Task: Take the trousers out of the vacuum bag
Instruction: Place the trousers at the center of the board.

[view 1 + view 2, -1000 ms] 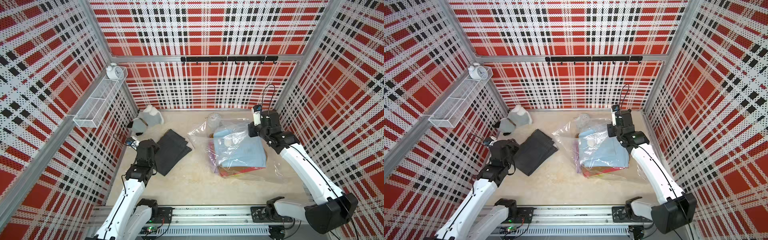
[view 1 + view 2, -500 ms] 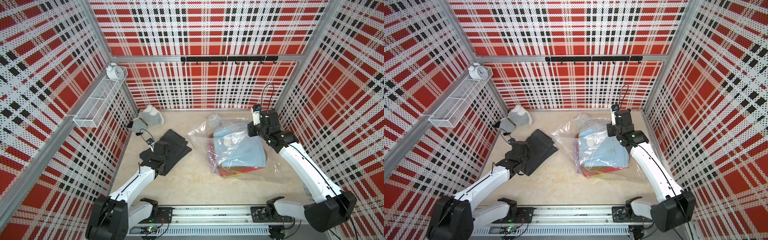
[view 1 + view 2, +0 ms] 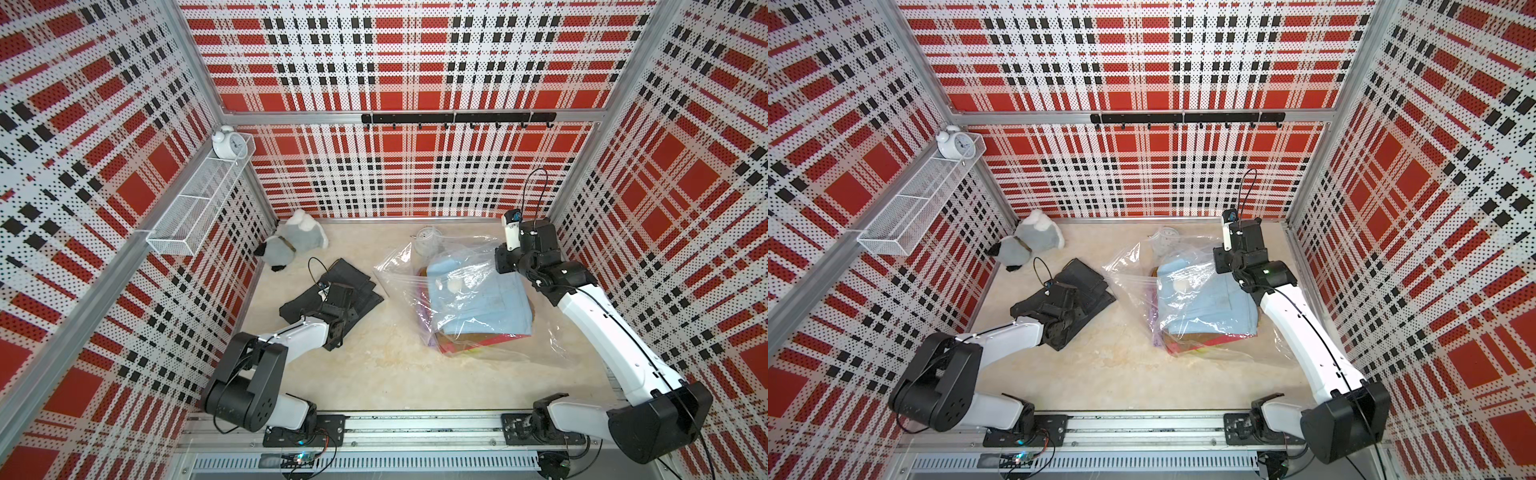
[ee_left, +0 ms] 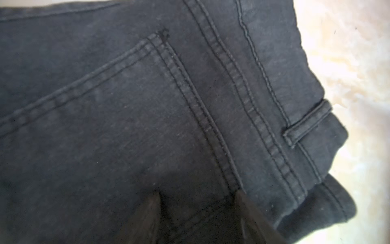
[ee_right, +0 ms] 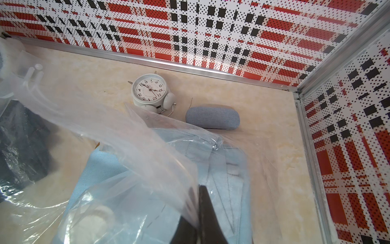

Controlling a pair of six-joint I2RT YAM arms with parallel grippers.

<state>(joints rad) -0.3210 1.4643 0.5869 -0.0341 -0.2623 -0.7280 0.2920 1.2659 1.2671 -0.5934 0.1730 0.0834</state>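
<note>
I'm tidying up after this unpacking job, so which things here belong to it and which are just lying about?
Job: vacuum bag, trouser stack inside it, charcoal trousers already out.
Lying about: plush toy, grey case, table alarm clock, shelf alarm clock.

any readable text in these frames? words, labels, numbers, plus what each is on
"6", "7", "8", "9", "10", "11": hour numerals on the dial of the white alarm clock lying on the table; its other numerals are blurrier.
Dark badge on that clock's body: too small to read.
Second alarm clock on the wire shelf: dial too small to read.
vacuum bag, charcoal trousers: no print visible.
</note>
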